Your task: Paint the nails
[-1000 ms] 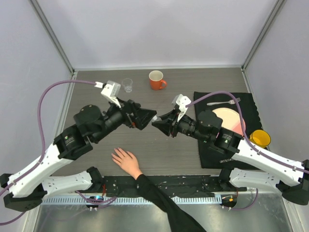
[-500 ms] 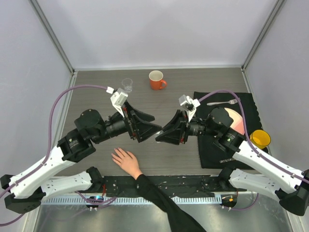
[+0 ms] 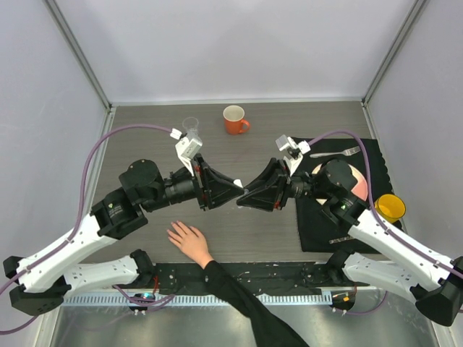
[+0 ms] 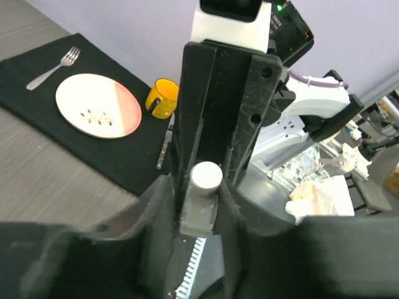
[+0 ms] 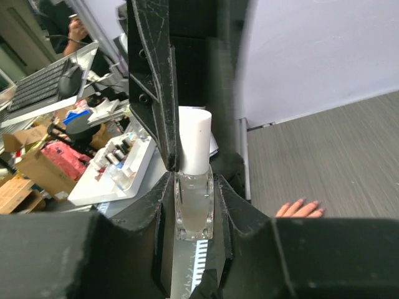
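Jaws of the right gripper point(image 5: 194, 182) clench the clear bottle point(image 5: 194, 208) aloft, the left gripper point(image 4: 198, 193) hugs its white cap point(image 5: 194, 140), gripping or not I cannot tell, so the nails point(image 3: 173, 231), on the hand point(image 3: 189, 242) flat on the table point(image 3: 145, 130), likely all await paint.

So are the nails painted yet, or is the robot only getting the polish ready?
Just getting ready. Done: the right gripper holds the clear bottle. In hand: the left gripper has a finger either side of the bottle's white cap, which is on. Left: opening it and brushing the nails on the hand, lying flat with no brush near.
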`<action>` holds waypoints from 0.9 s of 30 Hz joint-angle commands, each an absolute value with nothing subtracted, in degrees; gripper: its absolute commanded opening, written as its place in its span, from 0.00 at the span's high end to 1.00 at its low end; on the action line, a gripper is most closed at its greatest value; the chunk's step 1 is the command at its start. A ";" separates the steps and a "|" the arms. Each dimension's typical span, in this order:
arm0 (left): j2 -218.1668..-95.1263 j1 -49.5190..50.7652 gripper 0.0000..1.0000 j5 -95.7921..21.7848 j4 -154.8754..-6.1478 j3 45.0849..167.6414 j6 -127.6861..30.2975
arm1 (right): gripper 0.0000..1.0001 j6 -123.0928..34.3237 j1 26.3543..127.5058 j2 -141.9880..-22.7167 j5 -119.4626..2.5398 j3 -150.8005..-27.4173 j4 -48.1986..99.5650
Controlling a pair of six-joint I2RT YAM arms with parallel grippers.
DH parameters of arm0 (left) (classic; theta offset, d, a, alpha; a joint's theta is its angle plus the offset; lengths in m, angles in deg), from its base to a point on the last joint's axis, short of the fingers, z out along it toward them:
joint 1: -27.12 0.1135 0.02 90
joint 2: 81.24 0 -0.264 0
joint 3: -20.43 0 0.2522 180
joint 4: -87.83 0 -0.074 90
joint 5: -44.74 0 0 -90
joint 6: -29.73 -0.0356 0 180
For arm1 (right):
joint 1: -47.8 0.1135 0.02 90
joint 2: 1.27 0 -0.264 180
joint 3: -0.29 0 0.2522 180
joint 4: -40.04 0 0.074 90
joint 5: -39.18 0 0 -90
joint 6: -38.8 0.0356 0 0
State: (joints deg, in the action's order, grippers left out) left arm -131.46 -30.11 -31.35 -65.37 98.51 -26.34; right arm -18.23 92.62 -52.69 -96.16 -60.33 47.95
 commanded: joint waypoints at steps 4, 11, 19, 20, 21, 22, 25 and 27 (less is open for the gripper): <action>-133.88 -29.92 1.00 -40.68 -62.85 103.71 -28.02 | 0.99 -23.68 92.36 -53.83 -92.58 -62.95 43.34; -141.15 -30.80 1.00 -70.20 -56.89 105.47 -24.95 | 0.99 -49.82 118.15 -59.59 -17.45 -70.67 27.94; -148.48 -30.89 1.00 -75.51 -53.09 111.63 -23.71 | 0.99 -53.75 121.90 -63.94 -9.73 -72.02 32.60; -148.13 -30.89 1.00 -73.93 -53.53 110.93 -23.80 | 0.99 -53.31 120.59 -63.07 -12.21 -70.97 32.52; -147.52 -30.89 0.99 -72.87 -53.97 110.49 -23.97 | 0.99 -52.79 119.88 -61.67 -14.93 -70.35 32.43; -146.38 -30.89 0.98 -71.73 -55.11 109.96 -23.98 | 0.99 -51.82 119.18 -60.78 -21.66 -69.73 32.43; -143.48 -30.80 0.76 -66.90 -57.48 107.41 -23.97 | 0.99 -51.29 117.15 -58.06 -30.58 -67.53 32.34; -141.98 -30.88 0.52 -63.39 -57.75 106.53 -24.15 | 0.99 -49.89 116.45 -56.82 -33.49 -66.56 31.91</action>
State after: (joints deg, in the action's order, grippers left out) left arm -145.93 -31.27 -67.81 -53.76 108.08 -24.26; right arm -51.49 117.08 -61.32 -21.39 -67.10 26.97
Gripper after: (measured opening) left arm 0.340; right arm 0.300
